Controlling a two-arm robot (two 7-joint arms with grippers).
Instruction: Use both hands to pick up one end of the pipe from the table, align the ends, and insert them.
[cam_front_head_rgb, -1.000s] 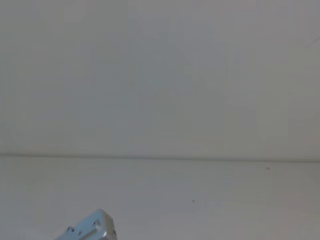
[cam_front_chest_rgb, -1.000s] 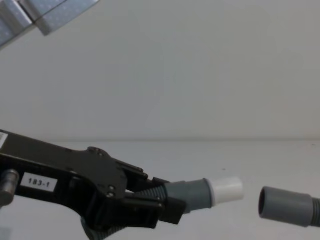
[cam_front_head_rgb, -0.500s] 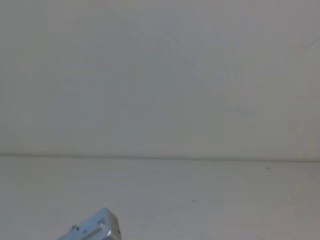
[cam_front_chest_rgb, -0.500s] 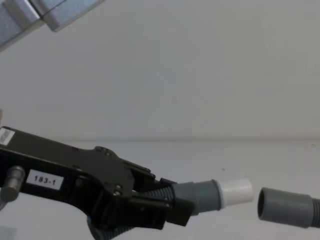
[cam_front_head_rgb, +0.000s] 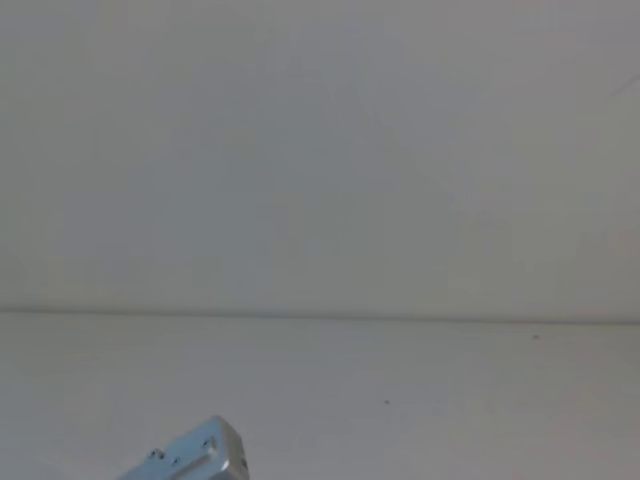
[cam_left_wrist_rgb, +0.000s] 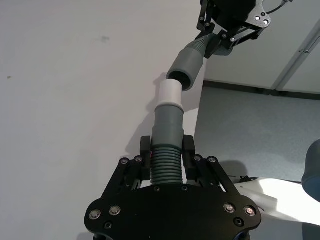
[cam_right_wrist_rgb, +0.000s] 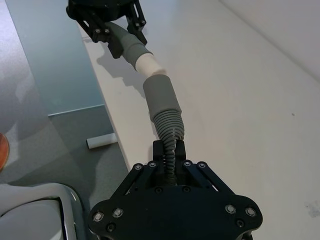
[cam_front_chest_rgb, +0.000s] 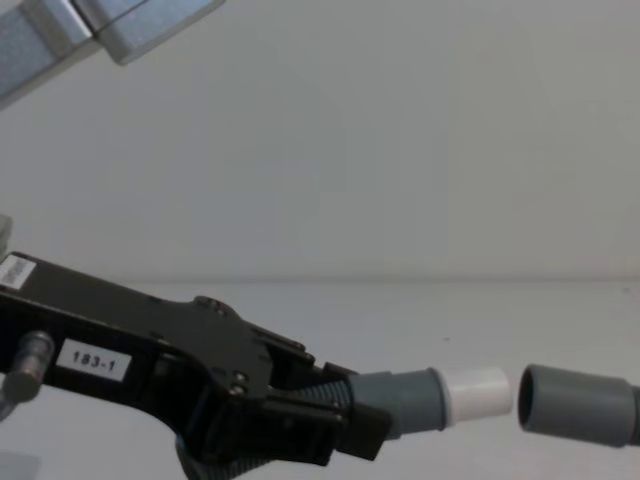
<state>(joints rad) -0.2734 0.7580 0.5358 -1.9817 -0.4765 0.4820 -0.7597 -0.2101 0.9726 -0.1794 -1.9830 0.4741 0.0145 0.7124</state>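
Note:
In the chest view my left gripper (cam_front_chest_rgb: 350, 425), marked "183-1", is shut on the ribbed pipe just behind the grey cuff (cam_front_chest_rgb: 405, 402) with the white tip (cam_front_chest_rgb: 478, 392). The tip points at the open mouth of the other cuff (cam_front_chest_rgb: 570, 402), with a narrow gap between them. The left wrist view shows my left gripper (cam_left_wrist_rgb: 167, 150) clamped on the ribbed hose (cam_left_wrist_rgb: 166, 167), and the white tip (cam_left_wrist_rgb: 169, 93) almost touches the open cuff (cam_left_wrist_rgb: 187, 64) held by the right gripper (cam_left_wrist_rgb: 225, 31). My right gripper (cam_right_wrist_rgb: 169, 147) is shut on the hose behind its cuff (cam_right_wrist_rgb: 161, 97).
Both ends hang above the white table (cam_right_wrist_rgb: 240, 100), close to its near edge. Beyond that edge is grey floor (cam_left_wrist_rgb: 250, 130). A silver arm link (cam_front_head_rgb: 195, 458) shows low in the head view, and another (cam_front_chest_rgb: 90, 30) at the chest view's upper left.
My left gripper has carried the white-tipped cuff to the right, shrinking the gap to the open cuff. The right cuff still tilts down to the right and has barely shifted.

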